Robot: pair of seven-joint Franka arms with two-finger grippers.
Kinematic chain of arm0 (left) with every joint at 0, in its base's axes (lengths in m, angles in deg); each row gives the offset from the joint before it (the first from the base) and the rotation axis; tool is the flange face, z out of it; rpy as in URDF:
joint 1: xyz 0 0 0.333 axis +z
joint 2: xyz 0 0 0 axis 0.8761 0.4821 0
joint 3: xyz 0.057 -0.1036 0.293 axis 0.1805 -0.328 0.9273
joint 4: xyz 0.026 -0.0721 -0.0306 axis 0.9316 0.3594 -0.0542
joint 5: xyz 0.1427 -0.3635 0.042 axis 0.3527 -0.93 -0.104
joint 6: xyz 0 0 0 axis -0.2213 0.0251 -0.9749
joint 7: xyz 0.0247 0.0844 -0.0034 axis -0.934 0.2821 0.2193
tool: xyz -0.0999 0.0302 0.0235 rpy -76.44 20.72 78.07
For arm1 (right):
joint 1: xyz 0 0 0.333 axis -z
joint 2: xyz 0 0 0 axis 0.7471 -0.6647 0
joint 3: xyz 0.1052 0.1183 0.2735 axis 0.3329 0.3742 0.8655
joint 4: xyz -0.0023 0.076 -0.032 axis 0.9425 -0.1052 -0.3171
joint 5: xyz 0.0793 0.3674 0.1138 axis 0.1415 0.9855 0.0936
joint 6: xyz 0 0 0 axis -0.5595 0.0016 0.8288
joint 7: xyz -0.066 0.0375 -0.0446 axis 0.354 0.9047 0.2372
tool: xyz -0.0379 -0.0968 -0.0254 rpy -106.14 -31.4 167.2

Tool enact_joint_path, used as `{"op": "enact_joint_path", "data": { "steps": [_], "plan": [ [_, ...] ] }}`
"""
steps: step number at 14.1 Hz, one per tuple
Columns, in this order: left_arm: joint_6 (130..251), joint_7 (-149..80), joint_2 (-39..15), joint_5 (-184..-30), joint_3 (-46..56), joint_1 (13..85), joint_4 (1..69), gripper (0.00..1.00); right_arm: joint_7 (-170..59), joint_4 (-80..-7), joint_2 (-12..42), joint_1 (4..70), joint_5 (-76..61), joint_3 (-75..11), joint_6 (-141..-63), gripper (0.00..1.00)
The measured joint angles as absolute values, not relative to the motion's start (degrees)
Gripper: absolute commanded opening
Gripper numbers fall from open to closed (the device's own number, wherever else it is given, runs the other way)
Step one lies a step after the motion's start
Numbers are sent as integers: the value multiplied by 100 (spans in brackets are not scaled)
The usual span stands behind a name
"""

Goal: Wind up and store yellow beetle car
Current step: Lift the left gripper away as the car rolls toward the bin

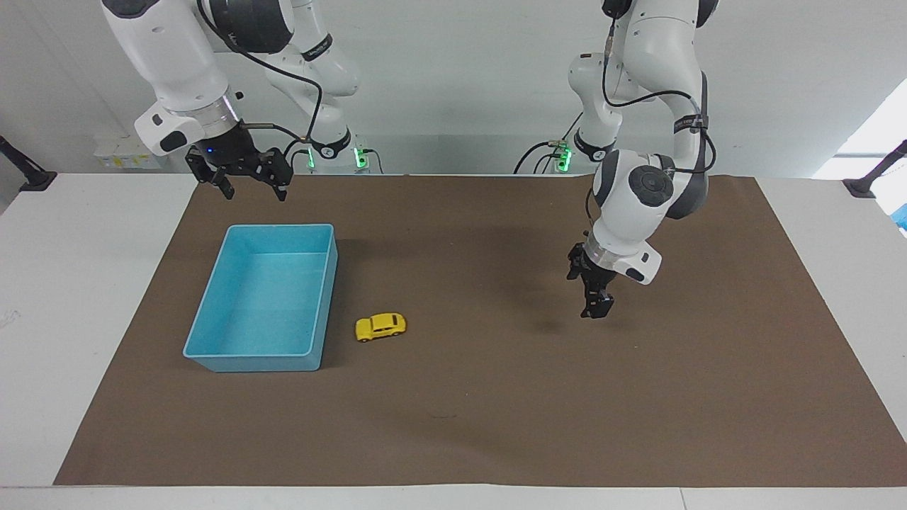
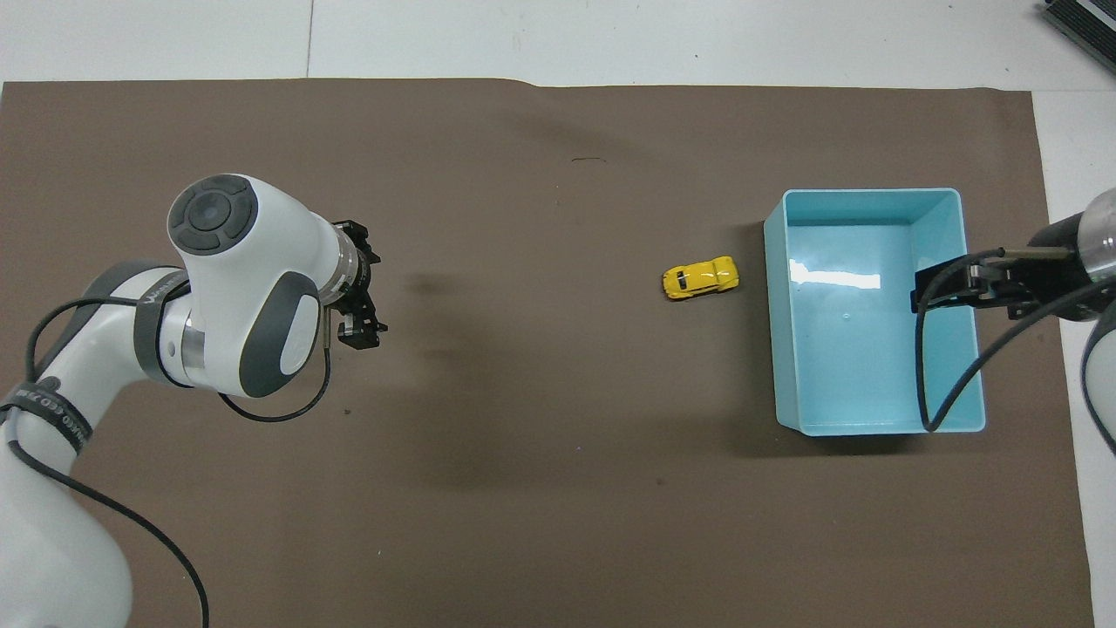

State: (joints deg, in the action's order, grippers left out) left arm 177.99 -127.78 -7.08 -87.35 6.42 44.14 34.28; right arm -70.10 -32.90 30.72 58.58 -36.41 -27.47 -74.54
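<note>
The yellow beetle car (image 1: pixel 380 326) (image 2: pixel 700 278) stands on its wheels on the brown mat, free of both grippers. It sits close beside the light blue bin (image 1: pixel 251 363) (image 2: pixel 872 195), on the bin's side toward the left arm's end, with a small gap between them. My left gripper (image 1: pixel 597 309) (image 2: pixel 359 305) hangs open and empty, pointing down over bare mat toward the left arm's end, well away from the car. My right gripper (image 1: pixel 254 193) (image 2: pixel 922 295) waits open and empty, up in the air over the bin.
The bin holds nothing. The brown mat (image 1: pixel 496 411) covers most of the white table (image 1: pixel 64 297). A small dark mark (image 2: pixel 589 160) lies on the mat toward its edge farthest from the robots.
</note>
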Motion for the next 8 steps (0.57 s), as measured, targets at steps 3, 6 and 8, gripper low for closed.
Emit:
{"op": "enact_joint_path", "data": {
  "steps": [3,6,8],
  "plan": [
    [17744,-12258,-774,-8734,655,4431,3312,100,-7010,-3290,3072,5858,-3641,-2747,-7454,100],
    [17640,-11505,-893,-8734,663,4435,3271,100,-7010,-3290,3072,5858,-3641,-2747,-7454,100],
    [17590,-11006,-978,-8734,676,4439,3246,100,-7010,-3290,3072,5858,-3641,-2747,-7454,100]
  ]
}}
